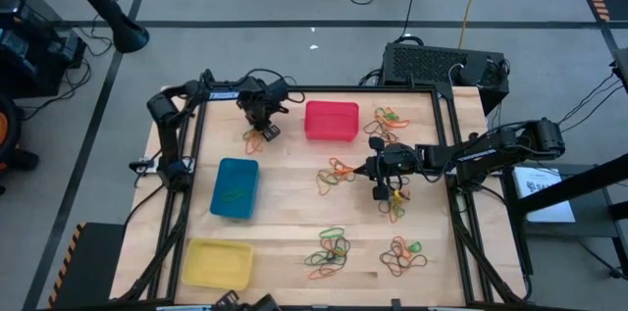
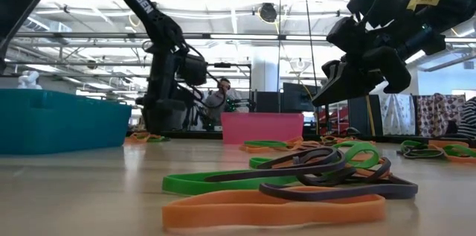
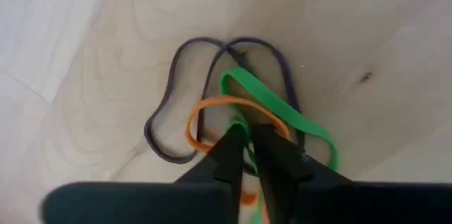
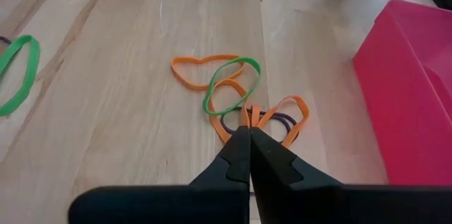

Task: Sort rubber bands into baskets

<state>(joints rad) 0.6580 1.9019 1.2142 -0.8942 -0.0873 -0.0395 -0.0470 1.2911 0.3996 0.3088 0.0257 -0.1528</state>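
High view: a wooden table (image 1: 294, 223) holds three baskets and many small piles of rubber bands.
Red basket (image 1: 332, 121): near the far edge of the table, about the middle.
Blue basket (image 1: 235, 187): by the left edge, halfway down, with a green band lying inside it.
Yellow basket (image 1: 217, 262): in the near left corner.
Left gripper (image 1: 261, 127): near the far edge, between the far left corner and the red basket, right over a little pile of bands.
Left fingers: nearly pinched together, with a thin slit between the tips. The tips sit on an orange band (image 3: 236, 111) and a green band (image 3: 279, 111), with a dark band (image 3: 176, 104) beside them. I cannot tell if they hold one.
Right gripper (image 1: 381, 180): toward the right side of the table, a bit nearer than the red basket.
Right fingers: clenched tight, tips (image 4: 248, 133) touching, holding nothing, in the air above a small pile.
Small pile: orange, green and dark bands tangled together, just beside the red basket (image 4: 413, 97).
Other piles (image 1: 329, 250): along the near edge, and one (image 1: 391, 119) between the red basket and the far right corner.
Low view: orange, green and dark bands (image 2: 297, 184) lie flat on the table close to the camera.
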